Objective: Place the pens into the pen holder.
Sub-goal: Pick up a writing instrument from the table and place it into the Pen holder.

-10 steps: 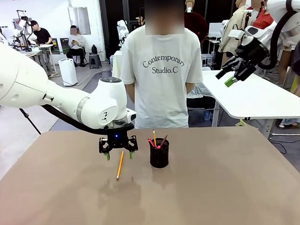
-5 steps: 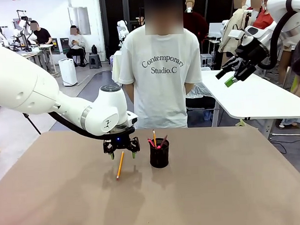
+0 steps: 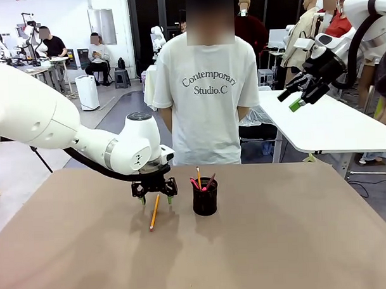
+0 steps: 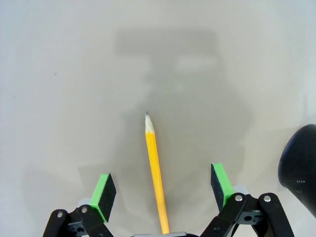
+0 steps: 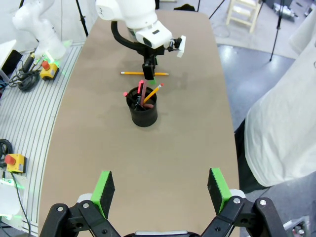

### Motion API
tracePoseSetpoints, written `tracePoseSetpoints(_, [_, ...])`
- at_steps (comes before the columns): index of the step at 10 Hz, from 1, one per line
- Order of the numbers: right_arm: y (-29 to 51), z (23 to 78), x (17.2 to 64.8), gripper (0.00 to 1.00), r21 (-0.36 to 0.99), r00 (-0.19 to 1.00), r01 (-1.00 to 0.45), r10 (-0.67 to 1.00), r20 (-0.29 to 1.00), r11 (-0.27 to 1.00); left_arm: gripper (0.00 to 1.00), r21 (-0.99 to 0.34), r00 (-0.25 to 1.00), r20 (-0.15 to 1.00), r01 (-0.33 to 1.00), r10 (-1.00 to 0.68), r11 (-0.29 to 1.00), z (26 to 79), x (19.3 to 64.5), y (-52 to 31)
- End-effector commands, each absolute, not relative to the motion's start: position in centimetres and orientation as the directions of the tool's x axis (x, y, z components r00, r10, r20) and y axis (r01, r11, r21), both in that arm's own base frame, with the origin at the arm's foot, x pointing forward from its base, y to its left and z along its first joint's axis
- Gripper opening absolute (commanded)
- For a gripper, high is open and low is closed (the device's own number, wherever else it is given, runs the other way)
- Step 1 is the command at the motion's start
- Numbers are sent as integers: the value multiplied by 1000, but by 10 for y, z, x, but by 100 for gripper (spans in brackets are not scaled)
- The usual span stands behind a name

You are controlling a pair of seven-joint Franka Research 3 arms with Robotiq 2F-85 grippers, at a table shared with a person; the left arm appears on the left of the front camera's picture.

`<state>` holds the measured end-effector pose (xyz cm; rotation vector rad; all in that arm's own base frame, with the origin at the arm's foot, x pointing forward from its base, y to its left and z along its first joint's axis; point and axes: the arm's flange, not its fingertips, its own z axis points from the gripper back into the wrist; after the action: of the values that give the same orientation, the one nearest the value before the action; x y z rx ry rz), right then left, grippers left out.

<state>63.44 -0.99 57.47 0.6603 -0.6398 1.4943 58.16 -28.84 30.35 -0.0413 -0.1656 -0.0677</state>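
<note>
Left arm low from the left, left claw (image 3: 155, 199) pointing straight down, jaws spread wide, right arm raised high at right, right claw (image 3: 291, 100) tilted downward, jaws apart.

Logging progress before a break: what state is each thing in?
yellow pencil: lying flat on the table, ungripped.
pen holder: upright, pens standing inside.
left gripper: jaws open, straddling the pencil.
right gripper: jaws open, empty, raised.

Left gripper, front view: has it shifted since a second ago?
Yes. The left gripper has shifted down and away from the front camera, its open fingers straddling the yellow-orange pencil.
</note>
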Motion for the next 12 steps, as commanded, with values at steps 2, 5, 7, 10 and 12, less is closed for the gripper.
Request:
tracePoseSetpoints(2, [-8, 575, 631, 100, 4, -9, -1000, 675, 738, -18, 98, -6, 984, 160, 86, -84, 996, 302, 598, -285])
tracePoseSetpoints(5, [-8, 575, 631, 100, 4, -9, -1000, 675, 738, -18, 40, 6, 987, 145, 73, -74, 997, 301, 602, -283])
tracePoseSetpoints(7, [-8, 575, 631, 100, 4, -9, -1000, 675, 738, -18, 2, 12, 989, 131, 63, -64, 998, 304, 599, -284])
tracePoseSetpoints(10, [-8, 575, 631, 100, 4, -9, -1000, 675, 738, -18, 0, 31, 992, 113, 57, -60, 998, 304, 596, -287])
tracePoseSetpoints(12, [-8, 575, 631, 100, 4, -9, -1000, 675, 738, -18, 0, 18, 995, 84, 46, -47, 999, 305, 593, -287])
